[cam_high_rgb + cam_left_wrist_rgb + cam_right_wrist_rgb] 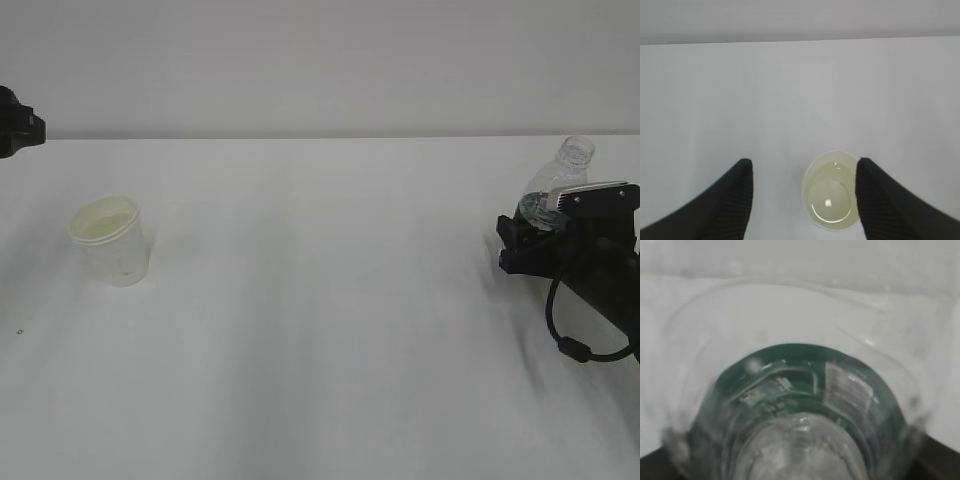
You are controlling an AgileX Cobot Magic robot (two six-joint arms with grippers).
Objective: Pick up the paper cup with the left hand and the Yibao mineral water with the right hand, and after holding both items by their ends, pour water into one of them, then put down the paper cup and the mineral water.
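cup down on the left, bottle leaning at the right fingers

i see the paper cup (110,240) standing upright on the white surface (330,330), over on the left side of the exterior view. its pale cream inside holds a little clear liquid, which glints in the left wrist view. nothing is touching it from the exterior angle.

in the left wrist view the paper cup (832,197) sits low between the two black fingers (735,200) of the left hand (802,197), nearer to the right-side finger, whose tip overlaps the rim in that view. the fingers stand well apart and are not pressed on the cup. in the exterior view only a black piece of that arm (18,122) shows at the far left edge.

the yibao mineral water (555,185) is at the far right, tilted, with its open neck pointing up and to the right. its lower part is hidden behind the right hand (545,240), so i cannot tell whether the base rests on the surface. up close the bottle (805,405) fills the right wrist view, its green label band and a barcode showing. only dark corners of the right fingers show at the bottom edge, and i cannot tell whether they are clamped on the bottle or loose around it.

a black cable (575,345) loops below the right arm.
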